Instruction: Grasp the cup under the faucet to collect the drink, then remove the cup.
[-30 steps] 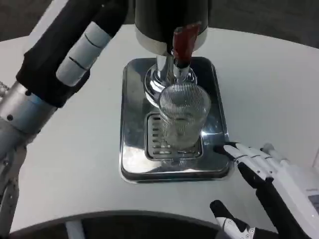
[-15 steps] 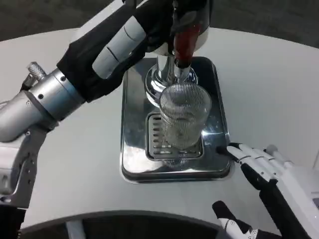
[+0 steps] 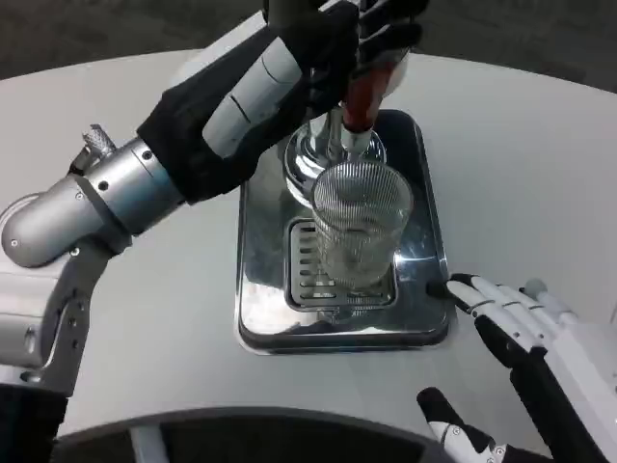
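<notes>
Left hand [image 3: 371, 34] fingers spread at red faucet lever [image 3: 364, 92]; right hand [image 3: 525, 323] spread beside tray [image 3: 424, 323]; cup [image 3: 359, 227] under faucet.

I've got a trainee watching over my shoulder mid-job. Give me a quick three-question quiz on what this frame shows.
1. True or false: the right hand is gripping the cup.
2. Where does the cup stand? A) on the bare white table B) on the grate of the drip tray, below the faucet C) tipped over beside the tray
3. Fill in: the left hand is up at the red ______ of the dispenser.

Key:
1. False; it rests open beside the tray's near right corner, apart from the cup.
2. B
3. tap handle
</notes>
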You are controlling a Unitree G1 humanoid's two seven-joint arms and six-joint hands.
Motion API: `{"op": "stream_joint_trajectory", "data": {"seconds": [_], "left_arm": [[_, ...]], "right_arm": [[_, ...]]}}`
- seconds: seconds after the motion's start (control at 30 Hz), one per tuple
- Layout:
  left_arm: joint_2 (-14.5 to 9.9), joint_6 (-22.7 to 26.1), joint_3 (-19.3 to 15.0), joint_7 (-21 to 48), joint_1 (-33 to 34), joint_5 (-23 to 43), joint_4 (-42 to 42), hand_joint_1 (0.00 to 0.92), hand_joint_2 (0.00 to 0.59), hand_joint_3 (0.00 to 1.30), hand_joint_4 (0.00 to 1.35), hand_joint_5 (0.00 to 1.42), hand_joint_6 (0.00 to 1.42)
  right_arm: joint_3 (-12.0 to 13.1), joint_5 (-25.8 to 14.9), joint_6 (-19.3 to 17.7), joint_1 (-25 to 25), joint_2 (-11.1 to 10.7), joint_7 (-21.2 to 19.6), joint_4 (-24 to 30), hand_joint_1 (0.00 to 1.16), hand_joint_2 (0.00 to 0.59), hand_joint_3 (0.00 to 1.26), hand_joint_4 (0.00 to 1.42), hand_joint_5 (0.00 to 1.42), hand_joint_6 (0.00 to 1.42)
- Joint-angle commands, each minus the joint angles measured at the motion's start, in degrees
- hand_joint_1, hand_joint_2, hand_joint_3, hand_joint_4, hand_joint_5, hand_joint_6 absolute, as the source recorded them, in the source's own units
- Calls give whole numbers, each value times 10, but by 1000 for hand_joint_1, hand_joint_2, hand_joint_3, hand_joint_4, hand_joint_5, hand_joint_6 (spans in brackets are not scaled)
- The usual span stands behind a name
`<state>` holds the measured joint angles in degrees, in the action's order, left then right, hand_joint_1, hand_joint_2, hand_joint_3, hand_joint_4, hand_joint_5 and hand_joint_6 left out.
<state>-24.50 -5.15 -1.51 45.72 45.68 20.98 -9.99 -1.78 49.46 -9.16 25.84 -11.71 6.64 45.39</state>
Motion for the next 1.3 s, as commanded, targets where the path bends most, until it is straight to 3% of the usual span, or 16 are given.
{"op": "stream_joint_trajectory", "data": {"seconds": [0.03,0.53,0.9,1.3], "left_arm": [[-7,-9,10,16,-9,-22,14,0,81,0,0,44,32],[-37,-62,39,40,-30,-78,57,0,85,0,0,44,28],[-100,-207,56,17,-44,-192,100,0,89,0,0,29,0],[-121,-247,57,-13,-57,-231,104,0,88,0,0,22,0]], "right_arm": [[-2,-4,-3,8,4,-5,12,535,410,187,129,147,105],[-5,-6,1,8,8,-5,7,545,408,187,129,158,148],[-3,-16,0,22,15,-12,2,547,408,187,129,158,164],[-5,-26,4,19,20,-9,-9,547,408,196,129,158,187]]}}
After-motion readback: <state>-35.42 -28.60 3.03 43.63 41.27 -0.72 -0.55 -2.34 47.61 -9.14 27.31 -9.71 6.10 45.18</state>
